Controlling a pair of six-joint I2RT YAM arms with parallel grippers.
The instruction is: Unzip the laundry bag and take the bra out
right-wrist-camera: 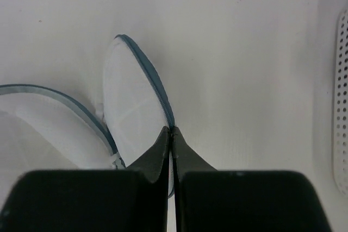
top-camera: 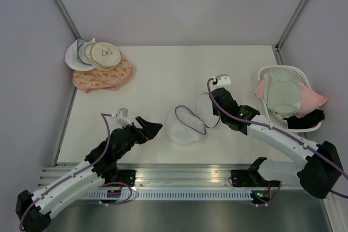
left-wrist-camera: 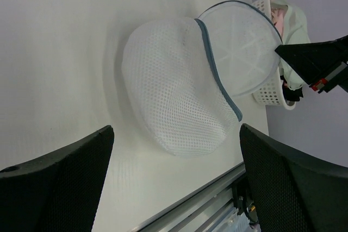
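Observation:
The laundry bag (top-camera: 185, 126) lies unzipped mid-table, its white mesh dome (left-wrist-camera: 174, 91) on the left and its flat lid (right-wrist-camera: 133, 101) swung up on the right. My right gripper (right-wrist-camera: 172, 130) is shut on the lid's grey-blue zipper rim; from above it sits at the lid's near right edge (top-camera: 213, 120). To the left of the bag, my left gripper (top-camera: 152, 127) is open and apart from it, with nothing between its fingers (left-wrist-camera: 76, 177). The pale mint bra (top-camera: 283, 95) lies on top of the pile in the basket at the right.
A white plastic basket (top-camera: 272, 71) at the right edge also holds a pink garment (top-camera: 312, 99) and a black one (top-camera: 307, 119). Stacked cream and white discs (top-camera: 98, 55) and a pink patterned bag (top-camera: 103, 77) sit at the back left. A metal rail (top-camera: 179, 175) runs along the near edge.

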